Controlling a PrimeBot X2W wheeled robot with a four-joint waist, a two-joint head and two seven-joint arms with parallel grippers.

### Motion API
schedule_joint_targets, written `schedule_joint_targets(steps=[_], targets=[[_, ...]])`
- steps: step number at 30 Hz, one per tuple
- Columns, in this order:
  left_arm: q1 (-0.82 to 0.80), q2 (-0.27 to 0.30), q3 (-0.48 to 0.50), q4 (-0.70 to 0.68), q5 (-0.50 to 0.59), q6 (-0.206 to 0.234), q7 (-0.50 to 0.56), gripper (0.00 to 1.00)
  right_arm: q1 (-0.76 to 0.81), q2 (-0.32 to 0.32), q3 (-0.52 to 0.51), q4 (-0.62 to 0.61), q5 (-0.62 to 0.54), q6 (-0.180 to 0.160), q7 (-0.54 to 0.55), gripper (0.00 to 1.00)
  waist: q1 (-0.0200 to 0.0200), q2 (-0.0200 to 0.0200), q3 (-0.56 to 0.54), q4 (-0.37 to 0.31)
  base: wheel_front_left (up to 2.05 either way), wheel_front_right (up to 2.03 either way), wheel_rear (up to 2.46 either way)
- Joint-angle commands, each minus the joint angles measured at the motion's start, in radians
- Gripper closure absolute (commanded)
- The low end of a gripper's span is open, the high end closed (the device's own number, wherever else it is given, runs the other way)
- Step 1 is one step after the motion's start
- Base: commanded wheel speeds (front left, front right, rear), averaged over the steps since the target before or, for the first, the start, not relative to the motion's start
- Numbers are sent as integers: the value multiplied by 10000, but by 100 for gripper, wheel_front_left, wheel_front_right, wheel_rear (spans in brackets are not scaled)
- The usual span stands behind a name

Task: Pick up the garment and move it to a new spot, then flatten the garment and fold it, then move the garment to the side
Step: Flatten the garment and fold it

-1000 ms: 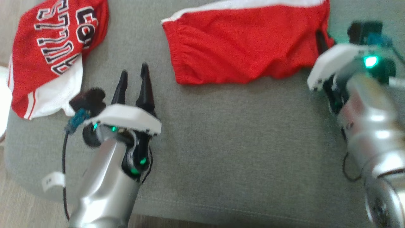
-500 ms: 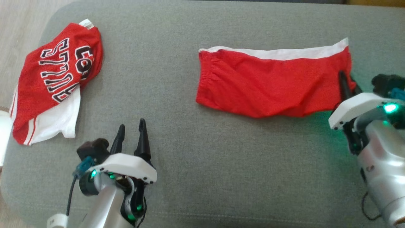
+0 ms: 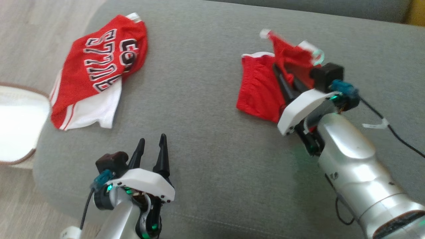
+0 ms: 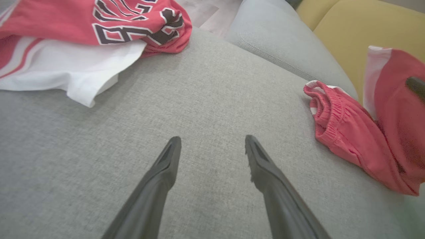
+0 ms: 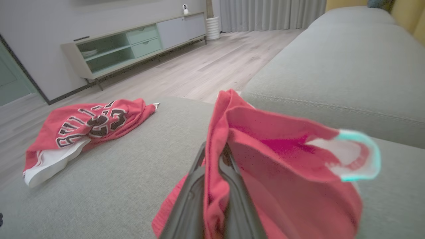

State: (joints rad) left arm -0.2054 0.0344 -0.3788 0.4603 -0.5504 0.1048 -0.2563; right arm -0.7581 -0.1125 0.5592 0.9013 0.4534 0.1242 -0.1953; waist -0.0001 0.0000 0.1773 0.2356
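shorts (image 3: 257, 93): red, on the sofa (image 3: 206, 139) toward its right side, one end hauled up and flopped over, other end lying on the cushion

right gripper (image 3: 281, 71): pinched tight on a fold of the shorts, cloth draping off to one side of it

left gripper (image 3: 152, 142): spread wide, holding nothing, hovering over bare sofa between jersey and shorts

slip risk: pretty thin pinch on slick-looking fabric, so could probably slide out mid-carry and land in a crumple

drag risk: low end touching the sofa, so likely to catch and roll under itself, leaving a messy fold to fix later

twist risk: held at one spot only, so might spin or bunch instead of laying flat; probably wants the left gripper on the far end

jersey (image 3: 99, 73): red and white with lettering, heaped at the sofa's left end, well apart from the shorts; only in the way if the shorts get parked over there

white thing (image 3: 16, 122): just beside the sofa's left end, too washed out to tell what
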Motion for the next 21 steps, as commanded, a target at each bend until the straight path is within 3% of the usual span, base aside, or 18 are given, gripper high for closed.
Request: schedule_joint_targets(steps=[1,2,3,13,16,21], targets=[[-61,158,241,-225,-71,35,-55,0,-168,220,226,-84,96,65,14,86,1,0,-10,320,0,0,0],[-56,158,224,-231,-88,43,-55,0,-152,297,344,-23,144,65,-2,51,1,0,6,387,0,0,0],[-57,158,212,-241,-88,54,-55,0,-135,364,454,10,205,65,-46,1,1,0,21,429,0,0,0],[-79,158,325,-360,118,198,-55,0,291,521,882,-511,692,65,-630,0,1,0,-47,-31,0,0,0],[-96,158,409,-398,250,210,-55,0,618,312,128,-1241,426,65,-657,0,1,0,-104,-378,0,0,0],[-99,158,648,-488,690,324,-55,0,1872,101,-2047,-2520,-760,65,-661,0,1,0,-255,-927,0,0,0]])
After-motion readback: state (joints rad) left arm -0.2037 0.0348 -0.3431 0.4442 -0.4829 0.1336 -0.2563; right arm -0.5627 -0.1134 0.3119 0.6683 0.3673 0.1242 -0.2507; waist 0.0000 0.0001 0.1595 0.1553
